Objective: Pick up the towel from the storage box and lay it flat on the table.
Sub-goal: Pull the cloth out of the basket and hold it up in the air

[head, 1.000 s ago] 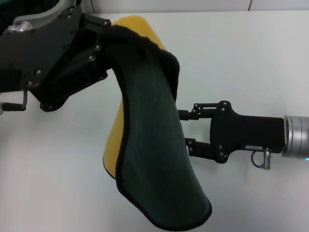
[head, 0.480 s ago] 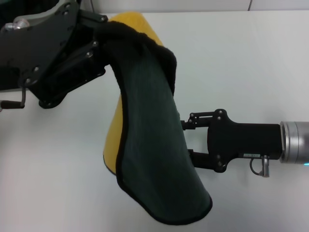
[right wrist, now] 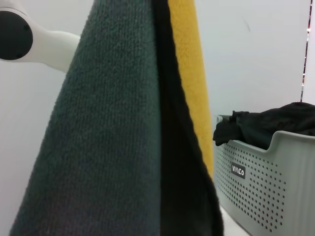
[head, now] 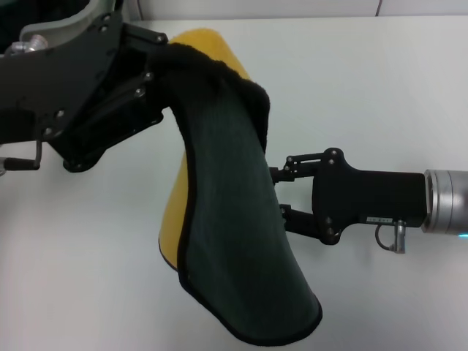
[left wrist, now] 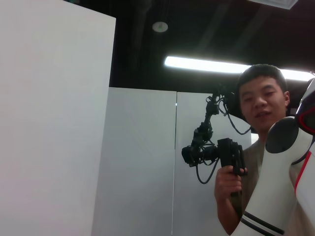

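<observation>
White counter fills the head view, bare around the arms. Above it hangs the towel, lifted clear of the box, green face toward the camera and yellow behind, its bottom corner drooping free. The left gripper pinches the towel's top edge, jaws closed on the cloth. The right gripper reaches in from the right at mid-height, jaws spread apart with the tips at the towel's side edge, nothing clamped yet. The box appears in the right wrist view and at the head view's top left corner, with more dark cloth bunched over its rim.

The step looks like the handover into a two-handed spread: the right jaws need to close on the black-stitched edge, then both arms pull apart and lower the cloth flat. The box wall carries a small plate with white lettering, too small to read surely.
</observation>
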Tool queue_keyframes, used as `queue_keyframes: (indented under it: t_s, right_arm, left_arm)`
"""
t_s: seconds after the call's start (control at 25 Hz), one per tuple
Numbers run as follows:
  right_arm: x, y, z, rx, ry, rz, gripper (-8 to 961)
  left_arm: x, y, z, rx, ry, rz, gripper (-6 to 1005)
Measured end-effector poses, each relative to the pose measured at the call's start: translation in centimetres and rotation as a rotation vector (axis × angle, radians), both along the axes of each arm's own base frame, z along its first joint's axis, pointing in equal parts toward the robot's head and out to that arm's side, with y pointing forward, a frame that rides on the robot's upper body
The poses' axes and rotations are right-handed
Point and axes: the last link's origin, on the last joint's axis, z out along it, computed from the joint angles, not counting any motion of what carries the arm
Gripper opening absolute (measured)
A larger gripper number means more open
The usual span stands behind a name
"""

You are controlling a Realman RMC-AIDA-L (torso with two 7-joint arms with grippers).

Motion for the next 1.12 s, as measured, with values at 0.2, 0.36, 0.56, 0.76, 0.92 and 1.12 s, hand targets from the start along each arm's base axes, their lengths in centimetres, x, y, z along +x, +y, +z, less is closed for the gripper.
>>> queue_keyframes:
  t_s: [0.2, 0.36, 0.56, 0.76, 0.92, 1.12]
  right_arm:
    - [0.0, 0.1, 0.1, 0.006, -0.003, 0.004, 337]
    - [-0.1, 0.1, 0.0, 0.017, -0.006, 0.022, 308]
    - [-0.2, 0.1, -0.1, 0.023, -0.006, 0.03, 272]
    - [-0.1, 0.0, -0.1, 0.058, -0.011, 0.067, 128]
    - [0.1, -0.4, -0.1, 0.098, 0.005, 0.095, 74]
    - [-0.1, -0.5, 0.0, 0.116, 0.014, 0.121, 18]
  left_arm:
    - [0.0, -0.1, -0.1, -0.002, -0.005, 0.0, 5]
    - [0.2, -0.1, -0.1, -0.001, -0.008, -0.007, 4]
    - [0.3, -0.2, -0.2, -0.009, -0.01, -0.012, 4]
    - [0.4, -0.3, -0.5, -0.021, -0.011, -0.021, 4]
    - [0.7, -0.4, -0.6, -0.035, -0.029, -0.019, 4]
    - [0.8, -0.5, -1.1, -0.055, -0.028, -0.021, 4]
